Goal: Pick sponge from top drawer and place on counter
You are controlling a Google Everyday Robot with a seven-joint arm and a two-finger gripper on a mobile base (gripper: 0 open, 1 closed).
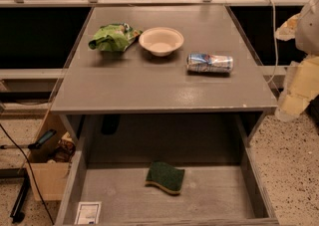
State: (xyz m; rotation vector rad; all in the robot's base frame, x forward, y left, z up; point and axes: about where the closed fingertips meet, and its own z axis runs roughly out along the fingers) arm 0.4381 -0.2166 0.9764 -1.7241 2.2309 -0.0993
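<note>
The sponge (165,177), dark green on top with a yellow layer below, lies flat near the middle of the open top drawer (119,195). The drawer is pulled out below the front edge of the grey counter (149,85) and has a white label (88,212) at its front left corner. My arm hangs at the right edge of the view, with the gripper (288,112) at its lower end, beside the counter's right front corner. It is well above and to the right of the sponge and holds nothing that I can see.
On the counter stand a bright green snack bag (113,36) at back left, a white bowl (161,40) in the middle and a can (210,63) lying on its side at right. A cardboard box (47,170) sits on the floor left of the drawer.
</note>
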